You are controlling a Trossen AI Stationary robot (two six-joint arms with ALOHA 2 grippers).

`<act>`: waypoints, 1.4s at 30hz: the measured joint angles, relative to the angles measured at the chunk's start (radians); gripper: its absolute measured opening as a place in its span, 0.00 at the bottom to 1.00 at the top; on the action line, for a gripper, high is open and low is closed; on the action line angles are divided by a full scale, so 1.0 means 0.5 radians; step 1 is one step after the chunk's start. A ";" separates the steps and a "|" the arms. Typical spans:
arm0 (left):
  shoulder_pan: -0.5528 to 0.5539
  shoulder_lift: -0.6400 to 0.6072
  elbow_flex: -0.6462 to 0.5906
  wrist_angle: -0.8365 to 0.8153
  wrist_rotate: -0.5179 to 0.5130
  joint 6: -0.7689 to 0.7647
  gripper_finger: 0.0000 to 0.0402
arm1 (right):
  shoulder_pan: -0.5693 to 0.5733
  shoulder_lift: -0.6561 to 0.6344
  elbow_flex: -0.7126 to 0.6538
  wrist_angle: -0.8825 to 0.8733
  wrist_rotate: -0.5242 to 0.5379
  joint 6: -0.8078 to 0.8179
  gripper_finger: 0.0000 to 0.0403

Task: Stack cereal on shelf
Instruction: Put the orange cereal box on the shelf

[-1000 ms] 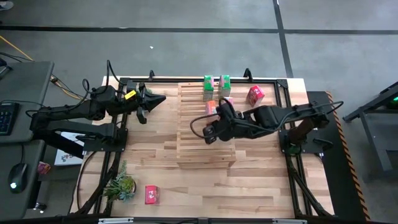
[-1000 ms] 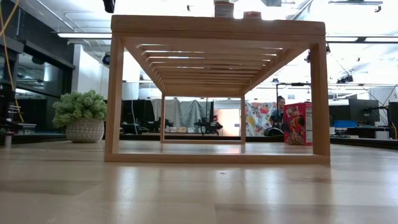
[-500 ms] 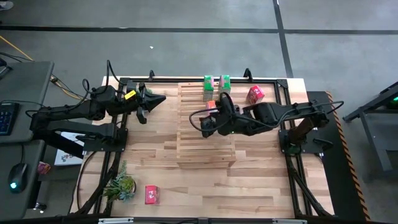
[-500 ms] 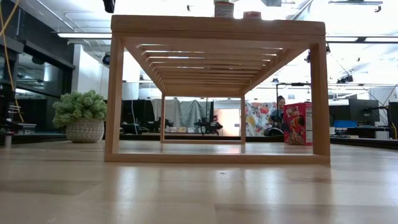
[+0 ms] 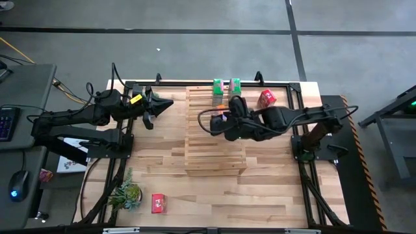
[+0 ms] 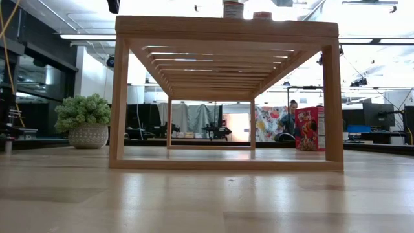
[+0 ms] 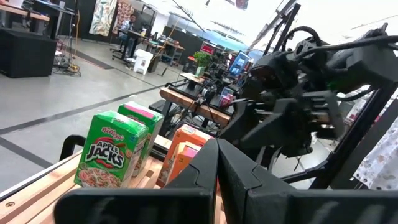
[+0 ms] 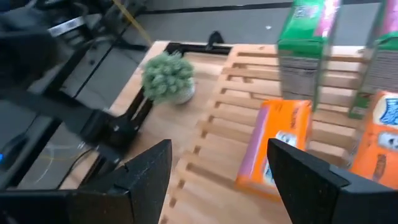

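The shelf (image 5: 208, 146), a pale slatted wooden rack, stands mid-table. Two green cereal boxes (image 5: 217, 88) (image 5: 234, 86) stand upright on its far end. In the right wrist view two orange boxes (image 8: 273, 149) (image 8: 382, 137) stand upright on the slats in front of the green ones (image 8: 308, 43). My right gripper (image 8: 227, 180) (image 5: 213, 123) hovers open over the shelf top, the nearer orange box just beyond its fingertips, untouched. One red box (image 5: 266, 99) stands on the table right of the shelf, another (image 5: 158, 203) lies near the front left. My left gripper (image 5: 168, 103) (image 7: 217, 155) waits shut, left of the shelf.
A potted plant (image 5: 127, 194) sits at the table's front left corner, another at the back left. A black frame (image 5: 195, 82) runs round the table's edges. The near half of the shelf top (image 5: 214, 159) is bare slats. A person (image 6: 291, 116) sits far behind the table.
My right gripper has gone along the shelf top toward the table's far edge, closer to the orange boxes. The boxes stand as before. The left arm has kept still.
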 joint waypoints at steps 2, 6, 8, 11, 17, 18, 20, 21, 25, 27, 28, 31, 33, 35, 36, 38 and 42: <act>0.000 0.000 0.000 0.000 0.001 0.001 0.00 | -0.021 0.009 0.000 -0.029 0.006 0.021 0.64; 0.000 0.000 0.000 0.000 0.000 0.000 0.00 | -0.072 0.035 0.000 -0.053 -0.003 0.035 0.64; 0.000 0.001 0.000 0.000 0.001 -0.001 0.00 | -0.087 0.054 0.000 -0.067 -0.004 0.045 0.64; 0.000 0.000 0.000 -0.001 0.000 -0.001 0.00 | -0.098 0.057 -0.001 -0.091 0.002 0.055 0.64; 0.000 0.001 0.000 -0.001 0.000 0.000 0.00 | -0.091 0.068 0.173 -0.140 0.022 -0.104 0.64; 0.000 0.001 0.000 -0.001 0.000 0.000 0.00 | -0.090 0.068 0.239 -0.143 0.034 -0.168 0.64; 0.001 0.000 0.000 -0.001 0.000 0.000 0.00 | -0.080 0.069 0.381 -0.140 0.062 -0.299 0.64; 0.000 0.000 0.000 -0.001 0.000 0.000 0.00 | -0.080 0.077 0.467 -0.150 0.062 -0.352 0.64; 0.001 0.001 0.000 -0.002 -0.001 0.000 0.00 | -0.124 0.141 0.722 -0.442 -0.022 -0.366 0.64; 0.000 0.000 0.000 -0.001 -0.001 0.000 0.00 | -0.154 0.186 0.754 -0.628 -0.058 -0.255 0.64; 0.001 0.000 0.000 -0.001 -0.001 0.000 0.00 | -0.161 0.209 0.754 -0.696 -0.073 -0.220 0.64; 0.000 0.000 0.000 -0.002 0.000 0.000 0.00 | -0.152 0.265 0.716 -0.739 -0.099 -0.167 0.64; 0.000 0.000 0.000 -0.001 -0.001 -0.002 0.00 | -0.141 0.295 0.707 -0.735 -0.146 -0.193 0.64; 0.000 0.000 0.000 -0.001 0.000 -0.002 0.00 | -0.140 0.316 0.705 -0.736 -0.218 -0.204 0.64; 0.000 0.001 0.000 -0.001 -0.001 -0.002 0.00 | -0.141 0.323 0.705 -0.737 -0.248 -0.192 0.64; 0.000 0.000 0.000 -0.001 0.000 -0.002 0.00 | -0.143 0.327 0.705 -0.737 -0.264 -0.139 0.64; 0.000 0.000 0.000 -0.001 0.000 -0.011 0.00 | -0.140 0.353 0.705 -0.774 -0.253 -0.102 0.64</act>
